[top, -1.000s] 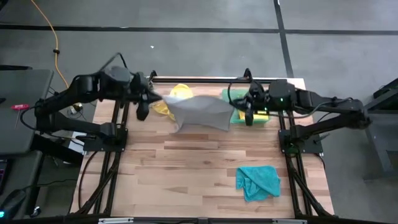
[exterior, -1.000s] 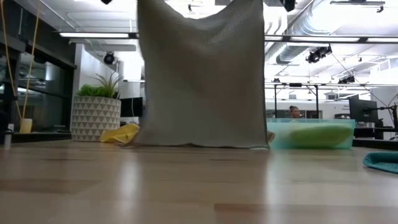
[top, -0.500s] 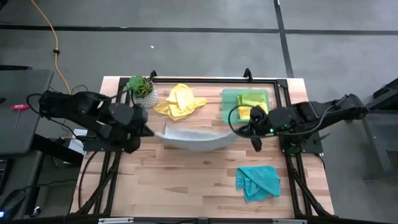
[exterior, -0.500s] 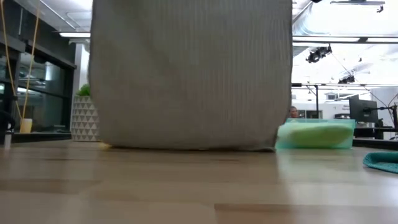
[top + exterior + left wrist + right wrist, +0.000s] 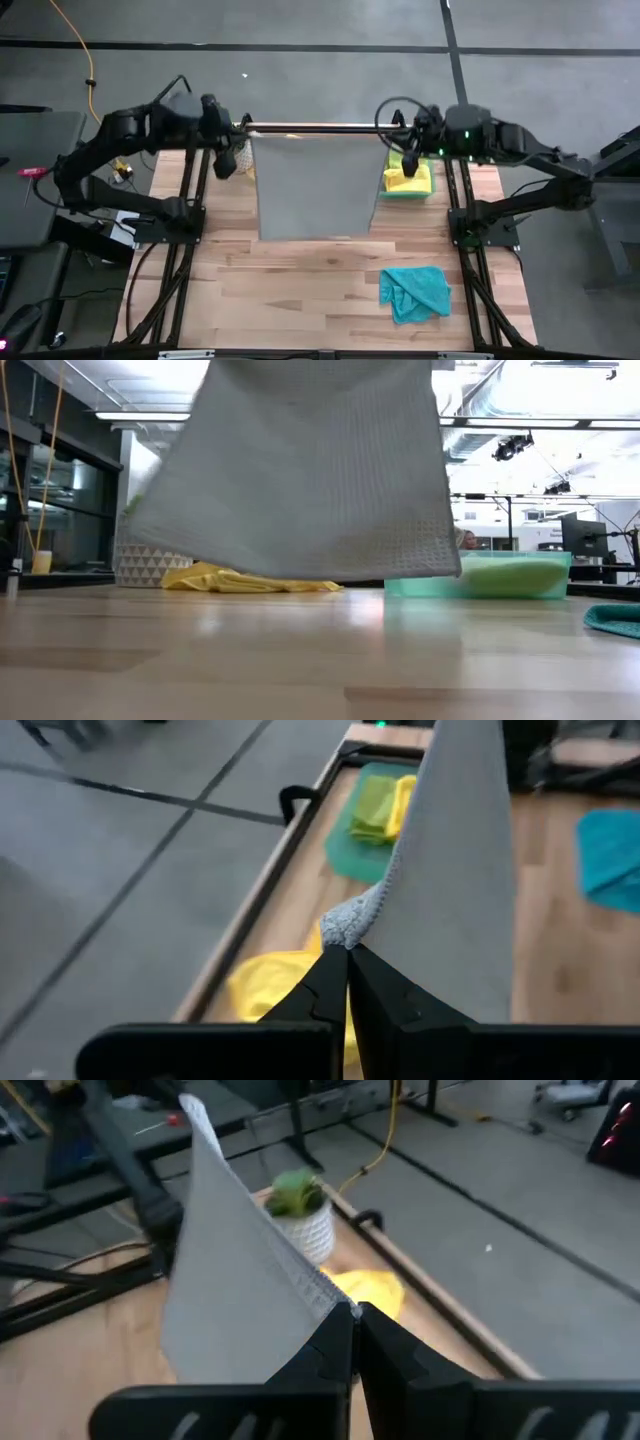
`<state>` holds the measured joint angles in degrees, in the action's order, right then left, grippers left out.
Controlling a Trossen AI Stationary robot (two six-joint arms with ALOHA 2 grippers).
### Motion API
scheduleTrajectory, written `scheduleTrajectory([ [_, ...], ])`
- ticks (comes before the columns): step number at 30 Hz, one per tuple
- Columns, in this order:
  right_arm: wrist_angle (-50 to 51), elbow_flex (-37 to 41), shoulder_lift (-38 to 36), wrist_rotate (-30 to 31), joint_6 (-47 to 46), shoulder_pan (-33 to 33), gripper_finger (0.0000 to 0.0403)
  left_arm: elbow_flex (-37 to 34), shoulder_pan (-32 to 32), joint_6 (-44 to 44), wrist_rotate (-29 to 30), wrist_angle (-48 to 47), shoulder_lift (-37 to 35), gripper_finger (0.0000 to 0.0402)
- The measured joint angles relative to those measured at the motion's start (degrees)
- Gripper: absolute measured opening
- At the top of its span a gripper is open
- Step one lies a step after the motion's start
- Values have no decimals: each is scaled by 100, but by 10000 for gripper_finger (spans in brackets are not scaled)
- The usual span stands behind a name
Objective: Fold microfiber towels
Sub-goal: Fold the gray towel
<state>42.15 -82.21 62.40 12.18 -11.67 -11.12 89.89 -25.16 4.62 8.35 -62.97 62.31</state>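
Above the far half of the surface (image 5: 300,270), a grey towel (image 5: 312,188) hangs spread between the left gripper (image 5: 243,150) and right gripper (image 5: 398,152), each with jaws clenched on a top corner. No fold looks made yet. Crumpled yellow (image 5: 245,579) and teal (image 5: 413,290) towels wait.

The 2 arms are matte black, built of rounded joint housings linked by slim straight segments, with thin black cables looping over their upper links. The right arm (image 5: 500,140) carries a small green light near its wrist. Each gripper ends in 2 tapered black fingers (image 5: 330,990).
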Motion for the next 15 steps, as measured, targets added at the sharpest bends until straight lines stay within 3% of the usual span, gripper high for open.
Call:
scheduleTrajectory([
  [4,194,-630,312,-264,285,-351,0,349,-827,758,-291,3,317,0],
  [7,581,-1087,515,-369,300,-200,0,655,-987,831,-672,-70,404,0],
  [11,1067,-1204,631,-230,-80,442,0,764,-691,610,-1078,-702,315,0],
  [15,1200,-784,631,52,-890,1298,0,491,245,-420,-1166,-1478,100,0],
])
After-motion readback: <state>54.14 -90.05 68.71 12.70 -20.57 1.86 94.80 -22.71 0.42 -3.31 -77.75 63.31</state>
